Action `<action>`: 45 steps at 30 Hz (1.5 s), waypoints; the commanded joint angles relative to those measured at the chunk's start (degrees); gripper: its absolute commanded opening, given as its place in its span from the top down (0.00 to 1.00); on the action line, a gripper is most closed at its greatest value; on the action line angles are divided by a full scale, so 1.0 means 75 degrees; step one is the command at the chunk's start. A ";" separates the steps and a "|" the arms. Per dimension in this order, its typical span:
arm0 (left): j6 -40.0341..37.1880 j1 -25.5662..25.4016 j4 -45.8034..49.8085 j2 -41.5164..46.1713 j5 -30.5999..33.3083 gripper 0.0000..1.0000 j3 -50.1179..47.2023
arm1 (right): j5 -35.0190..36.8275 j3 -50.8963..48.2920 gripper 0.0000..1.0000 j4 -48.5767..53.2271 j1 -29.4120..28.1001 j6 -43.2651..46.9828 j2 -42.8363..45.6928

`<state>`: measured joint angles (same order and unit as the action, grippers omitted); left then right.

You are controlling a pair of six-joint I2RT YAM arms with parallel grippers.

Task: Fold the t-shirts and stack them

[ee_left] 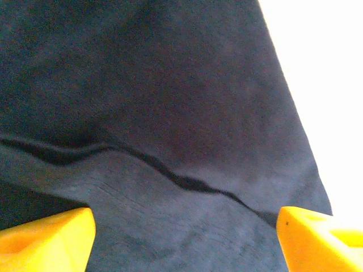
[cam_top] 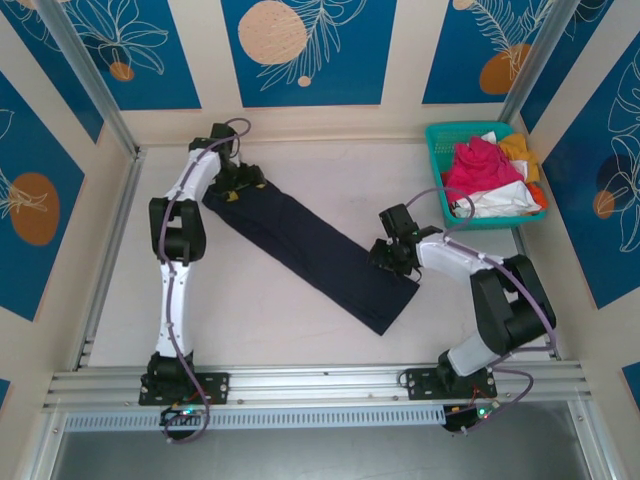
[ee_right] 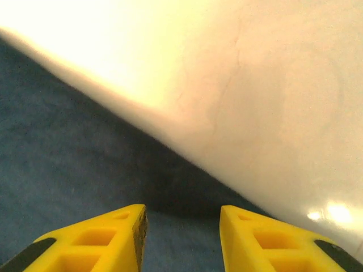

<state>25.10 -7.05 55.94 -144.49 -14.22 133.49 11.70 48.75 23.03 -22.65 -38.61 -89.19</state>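
**Navy shirt laid out in a long band, an arm at each end**

We see the navy t-shirt (cam_top: 305, 255) lying flat on the bench (cam_top: 280, 325) as a long, narrow band, slanting from the far left toward the near right. The left fingers (cam_top: 238, 182) hover over its far end, spread wide with nothing between them. In the left wrist view dark cloth lies under them, with a raised crease (ee_left: 170, 173) snaking across it. The right fingers (cam_top: 388, 255) sit at the near end, right where the cloth's edge meets bare bench. They are parted by a moderate gap and, as far as we can make out, grip nothing. We judge the placing deliberate: an arm at each end suits bringing the two ends together for a fold across the band's length. The pink shirt (cam_top: 480, 165), white shirt (cam_top: 500, 202) and orange shirt (cam_top: 518, 150) wait heaped in the teal basket (cam_top: 437, 135) at the far right corner, well apart from the work, so most of the task lies ahead.
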 commanded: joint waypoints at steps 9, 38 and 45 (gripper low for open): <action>-0.0159 0.0155 -0.0562 0.3002 -0.0857 0.00 -0.1040 | -0.0621 -0.0359 0.65 -0.0132 -0.0969 -0.0001 -0.0408; 0.1098 -0.0082 -0.2953 1.1350 0.1210 0.00 -1.2494 | -0.2331 1.0135 0.51 -0.0533 -0.2079 0.1485 -0.7183; 0.1072 -0.0103 -0.2603 1.1535 0.1112 0.00 -1.2332 | -0.2798 1.2873 0.54 -0.0125 -0.2256 0.0610 -0.9308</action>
<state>32.69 -7.27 34.15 -59.44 -5.85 40.12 -5.87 138.91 18.68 -39.18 -29.82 -154.93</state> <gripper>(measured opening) 0.998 0.467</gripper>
